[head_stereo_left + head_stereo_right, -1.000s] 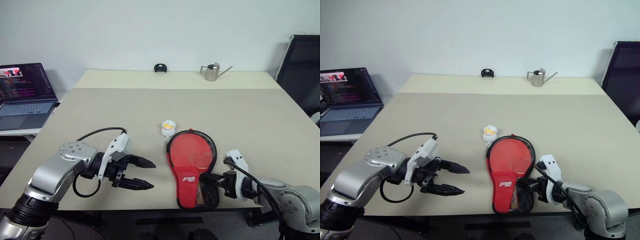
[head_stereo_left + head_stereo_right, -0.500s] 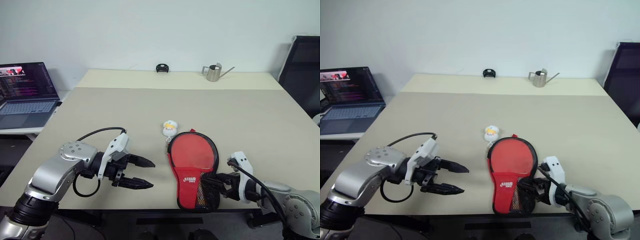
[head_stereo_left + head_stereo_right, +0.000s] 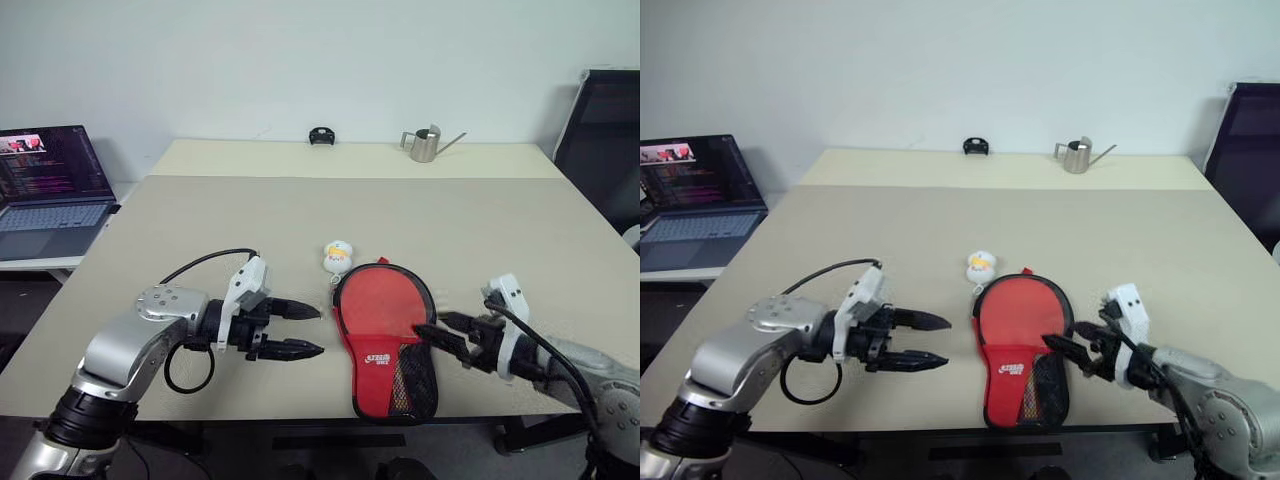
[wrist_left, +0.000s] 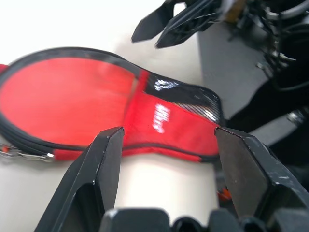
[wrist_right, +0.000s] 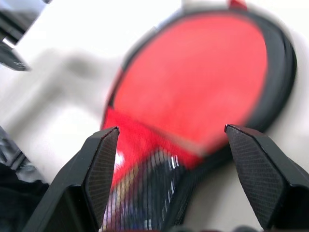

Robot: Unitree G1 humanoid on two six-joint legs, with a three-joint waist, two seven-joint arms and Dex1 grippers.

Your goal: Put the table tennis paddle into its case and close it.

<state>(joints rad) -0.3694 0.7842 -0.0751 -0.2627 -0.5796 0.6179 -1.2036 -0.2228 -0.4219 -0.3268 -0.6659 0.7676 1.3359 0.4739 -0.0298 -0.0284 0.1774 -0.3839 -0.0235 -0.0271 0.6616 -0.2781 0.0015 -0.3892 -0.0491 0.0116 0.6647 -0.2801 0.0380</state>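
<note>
Now case (image 3: 385, 335) flat on table (image 3: 200, 220), both end effectors spread

Both arms are showing silver-grey rounded metal shells, the left one dotted with small dark screw holes near the wrist. A black cable is looping out from each forearm to a white plastic block mounted above the wrist. The left gripper (image 3: 297, 331) and the right gripper (image 3: 432, 335) are each carrying two black tapering fingers (image 4: 99, 166), faintly textured on their inner faces.
</note>
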